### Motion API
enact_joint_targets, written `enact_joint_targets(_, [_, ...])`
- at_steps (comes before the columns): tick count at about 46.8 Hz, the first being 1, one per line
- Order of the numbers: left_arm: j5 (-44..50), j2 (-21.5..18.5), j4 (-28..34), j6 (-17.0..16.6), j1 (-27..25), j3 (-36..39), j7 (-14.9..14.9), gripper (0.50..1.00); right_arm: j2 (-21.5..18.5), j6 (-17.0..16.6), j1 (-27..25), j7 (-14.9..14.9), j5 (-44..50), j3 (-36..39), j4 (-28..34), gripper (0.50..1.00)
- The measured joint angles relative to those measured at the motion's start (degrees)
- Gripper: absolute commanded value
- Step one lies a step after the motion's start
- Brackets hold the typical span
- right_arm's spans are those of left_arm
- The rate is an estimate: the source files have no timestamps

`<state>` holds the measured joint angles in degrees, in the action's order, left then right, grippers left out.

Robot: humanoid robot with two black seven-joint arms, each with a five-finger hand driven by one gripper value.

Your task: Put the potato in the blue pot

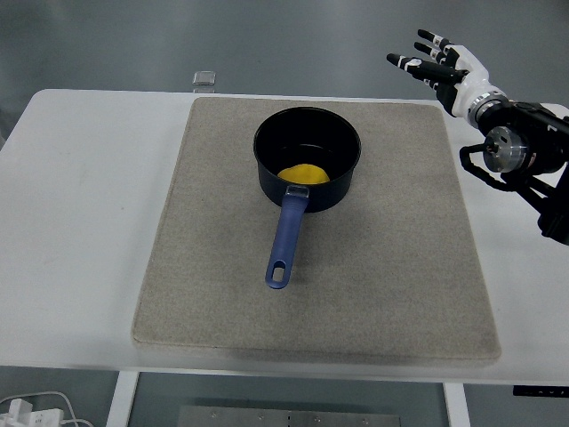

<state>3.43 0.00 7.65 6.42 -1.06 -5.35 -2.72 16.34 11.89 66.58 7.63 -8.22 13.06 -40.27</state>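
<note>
Looking at our right hand [437,64], fingers spread and holding nothing, up past the far right corner of the white bench [89,213]. Well off to its left and nearer us, the yellow rounded potato [303,173] sits inside the dark blue metal pot [307,158]. We'd guess it's firm, light and smooth; wrap its middle if regrabbing.

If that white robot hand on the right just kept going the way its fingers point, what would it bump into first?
Probably nothing: the right hand points up-left, past the table's far edge toward bare grey floor. Depth is hard to judge.
</note>
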Motion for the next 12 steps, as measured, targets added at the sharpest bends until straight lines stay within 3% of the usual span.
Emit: enact_joint_targets(12, [0.0,0.0,0.0,0.0,0.0,0.0,0.0,1.000,0.5,-1.8,-2.2,-0.3,-4.2,0.0,4.3,0.932])
